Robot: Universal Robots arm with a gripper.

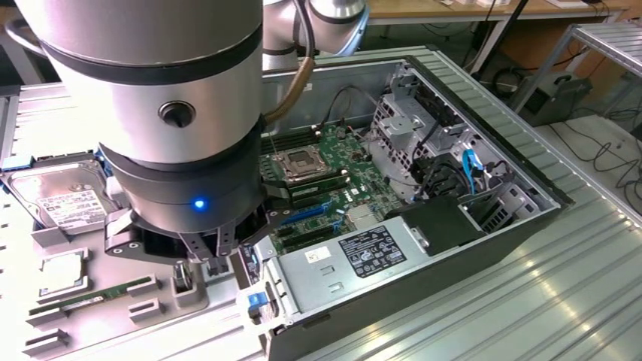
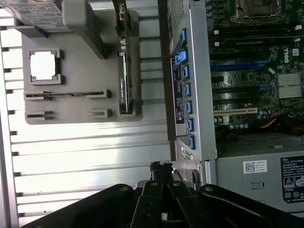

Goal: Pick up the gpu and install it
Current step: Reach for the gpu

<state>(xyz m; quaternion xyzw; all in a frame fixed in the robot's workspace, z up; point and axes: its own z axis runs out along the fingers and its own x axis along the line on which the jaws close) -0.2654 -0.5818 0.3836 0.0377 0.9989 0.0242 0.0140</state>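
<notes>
You're at the very start: the gpu stands on edge in its gray tray beside the open computer case, untouched, while your gripper hovers nearby, fingers together and empty, with the motherboard slots bare.

Bright light here, glare washing the ribbed counter nearly white in the exterior view. The arm gleams silver, a blue lamp glowing on it. Wrist view: counter blown out too, hand a dark silhouette, computer case dimmer inside.
</notes>
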